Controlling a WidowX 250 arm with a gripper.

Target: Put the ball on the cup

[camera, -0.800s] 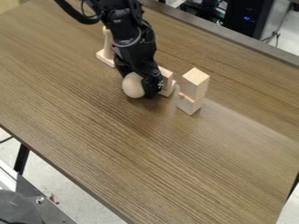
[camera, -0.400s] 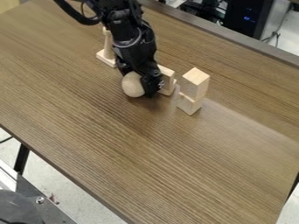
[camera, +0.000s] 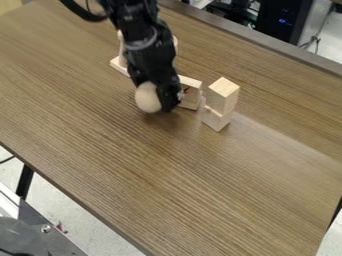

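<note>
The black gripper (camera: 159, 99) hangs low over the upper middle of the wooden table, to the left of the stacked blocks. It is shut on the ball (camera: 146, 98), a pale, round wooden one that bulges out at the gripper's left front side. A dark shadow lies on the table just beneath the ball and the gripper. The ball's right side is hidden by the gripper. I cannot make out any cup among the wooden pieces.
Right behind the gripper stands a light wooden piece (camera: 192, 93). Farther right are two stacked wooden blocks (camera: 221, 102). A wooden stand (camera: 120, 64) is at the upper left, partly behind the arm. The table (camera: 180, 175) extends toward the front.
The gripper has shifted slightly left together with the ball. The light wooden piece behind it has turned a little and shows more of its face. The stacked blocks have not moved.
</note>
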